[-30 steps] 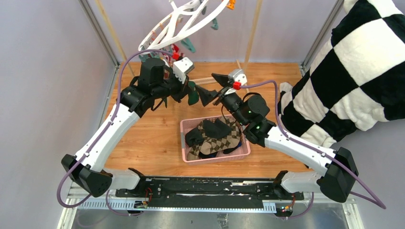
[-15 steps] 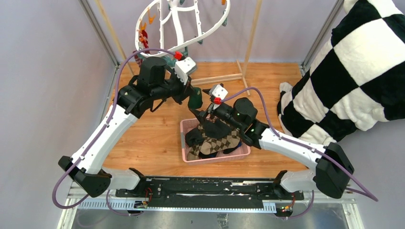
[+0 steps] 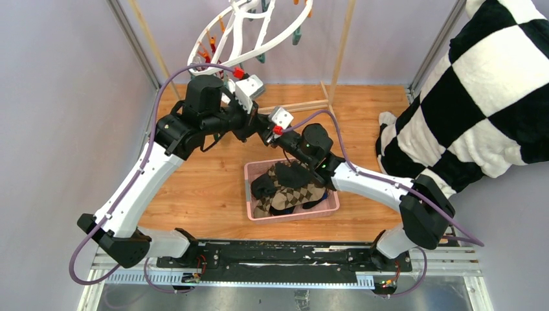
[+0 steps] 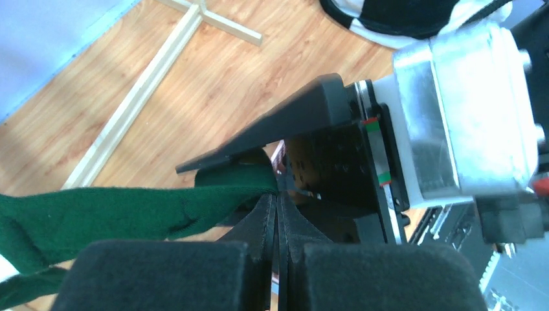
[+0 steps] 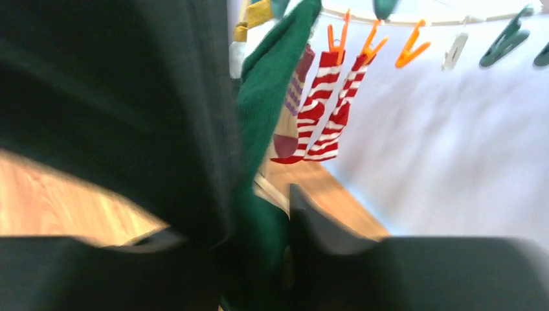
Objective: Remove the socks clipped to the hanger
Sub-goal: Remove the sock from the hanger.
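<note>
Currently my left gripper [image 4: 277,210] is clamped tight on one end of the dark green sock [image 4: 116,214]. The sock's length trails off to the left across that wrist's view, slack and folded along itself.

Just right of it, nose to nose above the table [image 3: 194,188] beyond the pink basket [image 3: 248,188], sits my right gripper [image 5: 262,191]. Its jaws stand apart on either side of the same sock, and I cannot tell whether they press on it or only straddle it.

From the right wrist, the sock's long axis runs upward, out from between the jaws toward the hanger [image 3: 280,41]. Whether its top is clipped there I cannot make out. The coming move, I judge, turns on that line: the sock lies along the gap of the right jaws, so closing should catch it.

Further right on the hanger, a pair of red-and-white striped socks [image 5: 324,110] hangs from orange clips [image 5: 336,35]. A brown argyle sock [image 3: 291,194] lies in the basket with other dark ones.
</note>
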You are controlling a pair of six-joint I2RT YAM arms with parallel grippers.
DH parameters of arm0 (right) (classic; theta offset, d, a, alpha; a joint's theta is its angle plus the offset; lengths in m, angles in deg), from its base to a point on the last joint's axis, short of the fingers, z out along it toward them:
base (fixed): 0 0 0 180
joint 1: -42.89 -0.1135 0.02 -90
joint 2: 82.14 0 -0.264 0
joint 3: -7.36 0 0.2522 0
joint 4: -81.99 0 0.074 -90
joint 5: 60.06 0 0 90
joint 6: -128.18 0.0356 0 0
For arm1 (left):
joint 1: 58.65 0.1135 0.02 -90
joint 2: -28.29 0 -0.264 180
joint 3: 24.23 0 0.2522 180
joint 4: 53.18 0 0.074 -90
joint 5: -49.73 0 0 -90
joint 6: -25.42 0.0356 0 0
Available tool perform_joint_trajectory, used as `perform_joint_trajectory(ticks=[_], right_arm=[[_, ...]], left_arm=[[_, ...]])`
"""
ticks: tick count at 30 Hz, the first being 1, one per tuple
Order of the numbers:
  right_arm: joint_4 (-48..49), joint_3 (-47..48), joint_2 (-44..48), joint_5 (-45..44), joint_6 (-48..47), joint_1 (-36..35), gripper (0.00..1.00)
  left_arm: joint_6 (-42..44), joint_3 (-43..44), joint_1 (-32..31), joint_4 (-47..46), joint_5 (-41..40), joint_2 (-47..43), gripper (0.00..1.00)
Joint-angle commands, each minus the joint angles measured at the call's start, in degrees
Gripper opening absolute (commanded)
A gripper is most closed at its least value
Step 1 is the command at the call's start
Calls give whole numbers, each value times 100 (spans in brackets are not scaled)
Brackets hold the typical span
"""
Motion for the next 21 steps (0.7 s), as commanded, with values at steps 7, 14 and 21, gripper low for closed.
perform_joint_trajectory(ticks=[7,14,21], right_arm=[[267,-344,703,387,1140,140,0],[-147,-803,1495,948,2158,411,0],[-1020,-954,2753,1172,2460,837,0]], left_arm=[[-130,248,-31,366,-578,-313,87],[-225,129,645,619,30,-892,100],[-476,-463,1518,637,1223,-1341,100]])
